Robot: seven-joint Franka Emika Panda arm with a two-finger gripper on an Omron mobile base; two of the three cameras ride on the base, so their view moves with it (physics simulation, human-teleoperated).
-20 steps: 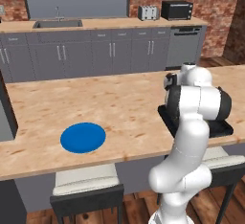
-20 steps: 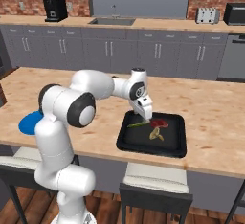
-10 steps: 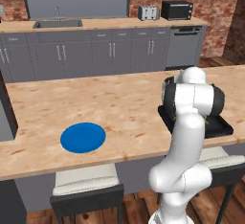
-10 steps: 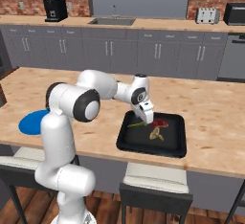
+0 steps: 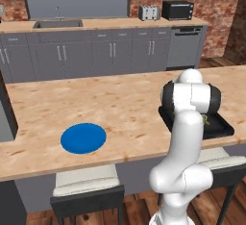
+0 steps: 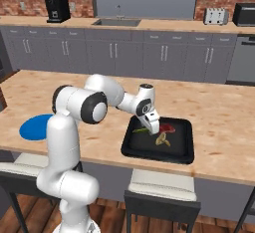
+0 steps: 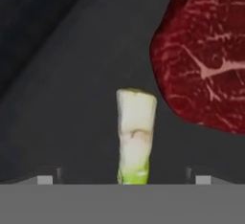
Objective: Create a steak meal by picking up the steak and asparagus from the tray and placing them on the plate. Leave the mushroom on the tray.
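My gripper (image 6: 152, 129) hangs low over the black tray (image 6: 182, 150), open. In the hand view its two fingertips (image 7: 45, 179) stand on either side of the asparagus (image 7: 136, 132), whose pale cut end points away from me on the tray floor (image 7: 67, 98). They are apart from the stalk. The dark red steak (image 7: 206, 55) lies just to the right of the stalk; in the right base view the steak (image 6: 168, 127) is beside the hand and the asparagus (image 6: 140, 130) pokes out to its left. The tan mushroom (image 6: 162, 140) sits nearer the tray's front. The blue plate (image 6: 36, 126) (image 5: 83, 138) lies far to the left on the counter.
The wooden island counter (image 5: 115, 104) runs between plate and tray. My own arm hides most of the tray (image 5: 220, 128) in the left base view. Stools (image 6: 162, 197) stand under the counter's near edge. Cabinets, a sink and appliances line the back wall.
The hand has come down and a little to the right over the tray, closer to the asparagus. Its jaws have stayed open.
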